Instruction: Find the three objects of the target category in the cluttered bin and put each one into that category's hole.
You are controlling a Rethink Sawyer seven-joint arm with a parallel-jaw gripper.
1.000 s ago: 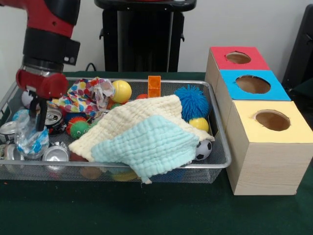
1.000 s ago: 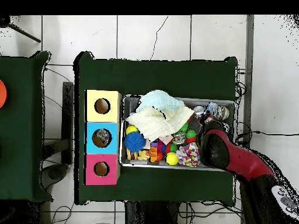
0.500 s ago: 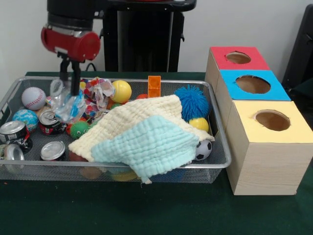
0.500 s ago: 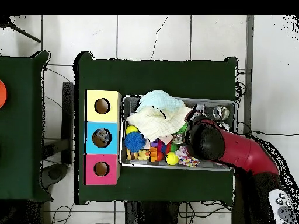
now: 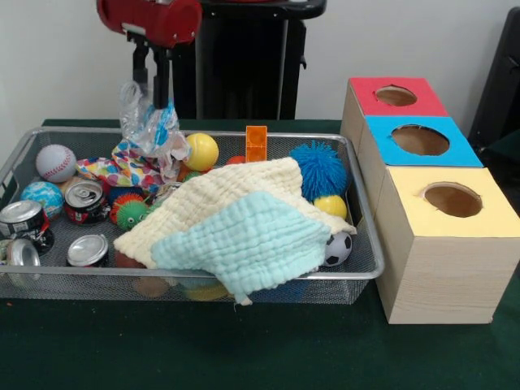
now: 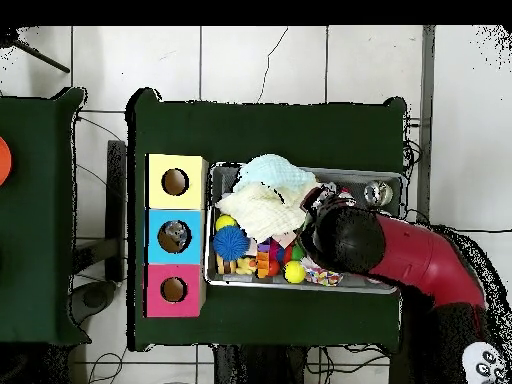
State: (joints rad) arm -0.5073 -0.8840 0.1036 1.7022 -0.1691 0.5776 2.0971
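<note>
My gripper [image 5: 152,97] hangs above the left half of the wire bin [image 5: 370,244], shut on a crumpled clear plastic bottle with a blue label [image 5: 151,126]. The bottle dangles just over a patterned cloth [image 5: 130,166] in the bin. Three hole boxes stand to the right of the bin: red [image 5: 396,96], blue [image 5: 420,140] and yellow [image 5: 452,199]. In the overhead view the red arm [image 6: 350,240] covers much of the bin's right half and hides the gripper and the bottle.
A cream and light-blue cloth [image 5: 244,227] drapes over the bin's centre. Cans [image 5: 84,199] and a baseball [image 5: 55,162] lie at its left end. A blue spiky ball [image 5: 318,169], a yellow ball [image 5: 201,151] and an orange block [image 5: 257,143] sit toward the back.
The gripper has risen and travelled right from the bin's left end, carrying the plastic bottle up out of the clutter.
</note>
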